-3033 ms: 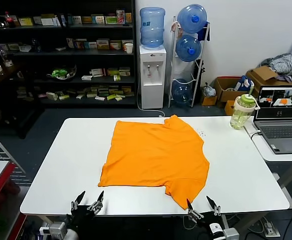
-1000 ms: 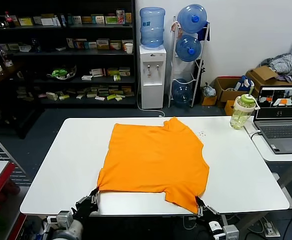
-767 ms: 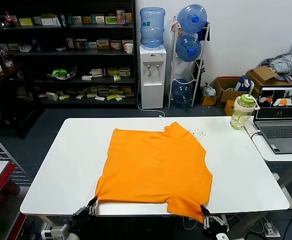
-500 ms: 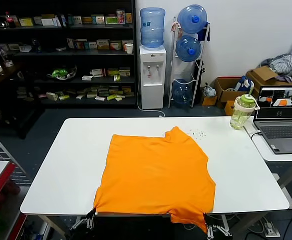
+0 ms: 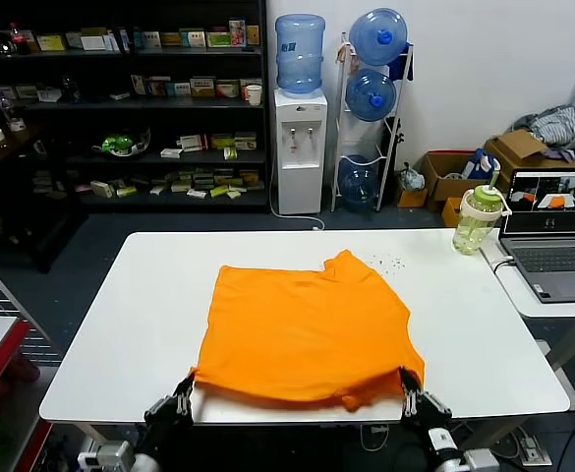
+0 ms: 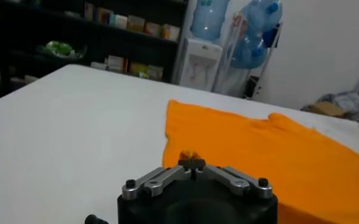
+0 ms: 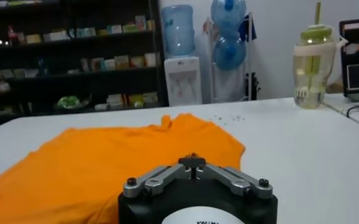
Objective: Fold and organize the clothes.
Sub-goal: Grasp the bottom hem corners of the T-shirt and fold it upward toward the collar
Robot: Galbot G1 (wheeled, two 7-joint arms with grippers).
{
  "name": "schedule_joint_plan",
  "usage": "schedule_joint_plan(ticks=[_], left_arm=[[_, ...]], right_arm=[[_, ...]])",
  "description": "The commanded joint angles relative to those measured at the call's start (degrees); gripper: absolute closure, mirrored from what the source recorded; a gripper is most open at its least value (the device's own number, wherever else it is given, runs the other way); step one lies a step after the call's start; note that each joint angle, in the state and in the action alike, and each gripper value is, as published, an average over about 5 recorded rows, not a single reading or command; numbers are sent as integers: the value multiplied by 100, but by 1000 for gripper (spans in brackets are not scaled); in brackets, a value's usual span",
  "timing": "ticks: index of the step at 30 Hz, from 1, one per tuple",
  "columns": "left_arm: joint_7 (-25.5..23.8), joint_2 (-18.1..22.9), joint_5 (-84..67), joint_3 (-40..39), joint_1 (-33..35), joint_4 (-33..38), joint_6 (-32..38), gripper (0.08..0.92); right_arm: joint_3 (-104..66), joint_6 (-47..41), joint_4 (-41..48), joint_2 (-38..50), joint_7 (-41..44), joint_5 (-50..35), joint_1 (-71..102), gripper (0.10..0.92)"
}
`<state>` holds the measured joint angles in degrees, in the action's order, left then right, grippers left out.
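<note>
My left gripper (image 5: pixel 182 391) and right gripper (image 5: pixel 409 385) each pinch a near corner of the bright orange cotton T-shirt (image 5: pixel 307 324), its near edge lifted off the white desk (image 5: pixel 120 324), stretching straight away from both jaws toward the far edge.

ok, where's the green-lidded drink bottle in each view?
Head view: bottle at the table's far right edge, beside the laptop.
Left wrist view: only a sliver at the frame edge, unclear.
Right wrist view: bottle standing past the orange T-shirt.
Shared landmark: water dispenser.
</note>
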<state>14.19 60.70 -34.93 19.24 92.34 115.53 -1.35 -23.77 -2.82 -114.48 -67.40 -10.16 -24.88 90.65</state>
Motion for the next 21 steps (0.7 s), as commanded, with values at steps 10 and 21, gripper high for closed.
schedule_joint_plan(ticks=[10,21], left_arm=[[-262,253,317,-395,-2040,-1767,132,908],[-410,203,366,-370,-1850,-1620,51,842]], right_arm=[[485,-172,1465,-106,-203,-198,-1828,901],[508,-183,1457,-85,121,-115,-1682,711]])
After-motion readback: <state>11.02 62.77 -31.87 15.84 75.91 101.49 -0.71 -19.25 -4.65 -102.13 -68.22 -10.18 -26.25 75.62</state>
